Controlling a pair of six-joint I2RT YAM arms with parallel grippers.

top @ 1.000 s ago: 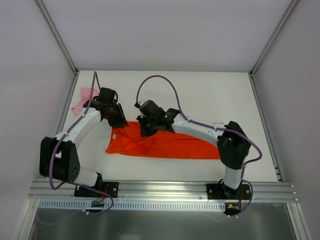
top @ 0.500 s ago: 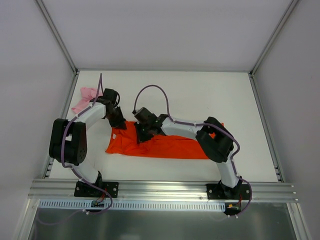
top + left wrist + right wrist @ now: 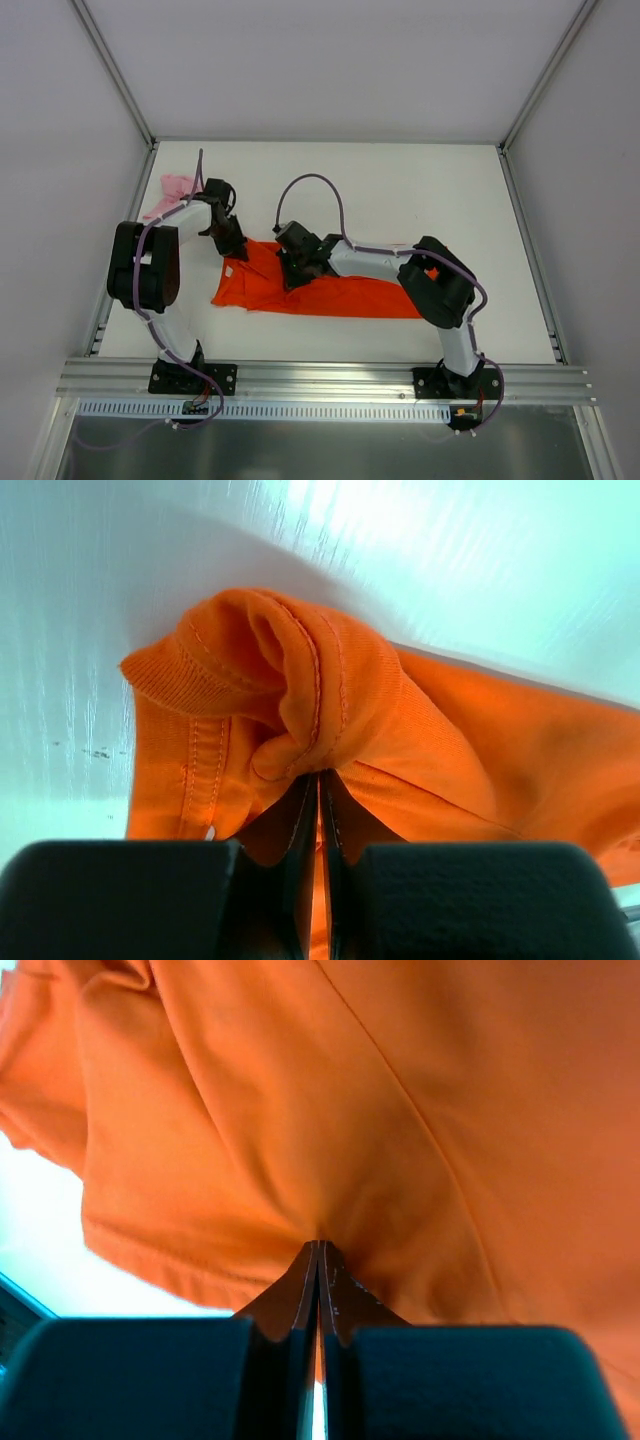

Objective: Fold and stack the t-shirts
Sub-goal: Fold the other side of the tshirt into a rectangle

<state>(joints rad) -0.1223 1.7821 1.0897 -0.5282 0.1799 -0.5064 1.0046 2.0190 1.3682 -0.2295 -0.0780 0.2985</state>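
The orange-red t-shirt [image 3: 330, 290] lies folded into a long strip across the table's middle. My left gripper [image 3: 232, 250] is shut on the orange t-shirt at its far left corner, where the ribbed collar and a bunched fold [image 3: 290, 690] rise in front of the closed jaws [image 3: 320, 780]. My right gripper [image 3: 297, 272] is shut on the orange t-shirt further right, closer to its near edge; cloth [image 3: 380, 1140] gathers to a pinch at the fingertips [image 3: 319, 1247]. The pale pink t-shirt [image 3: 170, 195] lies crumpled at the far left, partly hidden behind the left arm.
White walls with metal rails [image 3: 128, 215] bound the table on three sides. A metal rail [image 3: 320, 378] runs along the near edge by the arm bases. Purple cables [image 3: 315, 185] loop above both arms.
The left gripper has closed on the shirt's left corner. Both arms have reached down, elbows moved inward, and the right gripper has shifted slightly toward me with the cloth.
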